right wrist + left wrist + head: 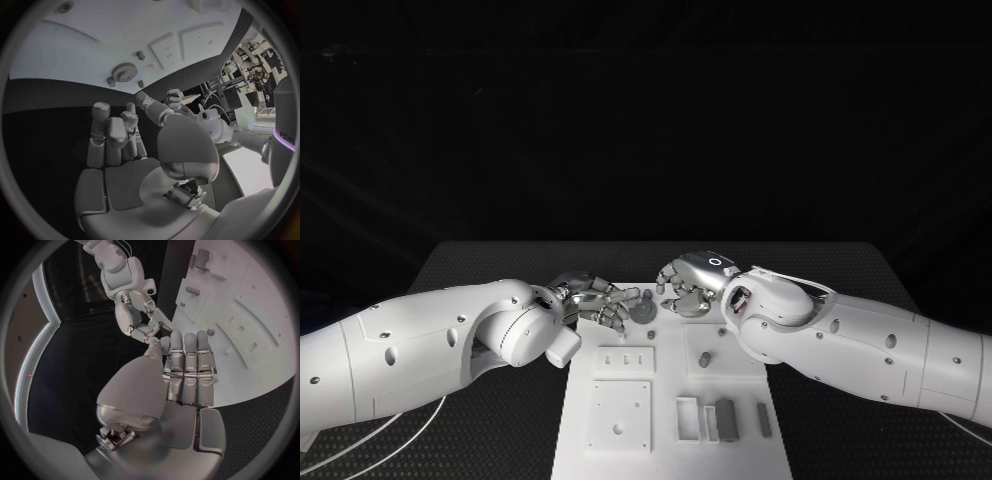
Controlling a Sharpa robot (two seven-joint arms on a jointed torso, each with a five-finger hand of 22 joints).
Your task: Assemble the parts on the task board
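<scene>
Both hands met over the far end of the board (733, 440). The left hand (596, 300) hovered with fingers extended side by side and nothing seen in them; the right hand (687, 285) had its fingers partly curled, also with nothing visible in its grasp. Between them, near the board's far edge, a small grey peg (648, 308) stood, and the right wrist view showed a grey gear (127, 73) lying flat on the board with small pegs beside it.

The step appeared to be a pick-up at the far end. Done well, it would call for one hand to pinch the chosen part squarely while the other stayed apart from it, then lift straight up before moving to a slot.

Counted: two hands, one board, one gear, about three small pegs near it, and two grey pieces (718, 420) at the near end.
</scene>
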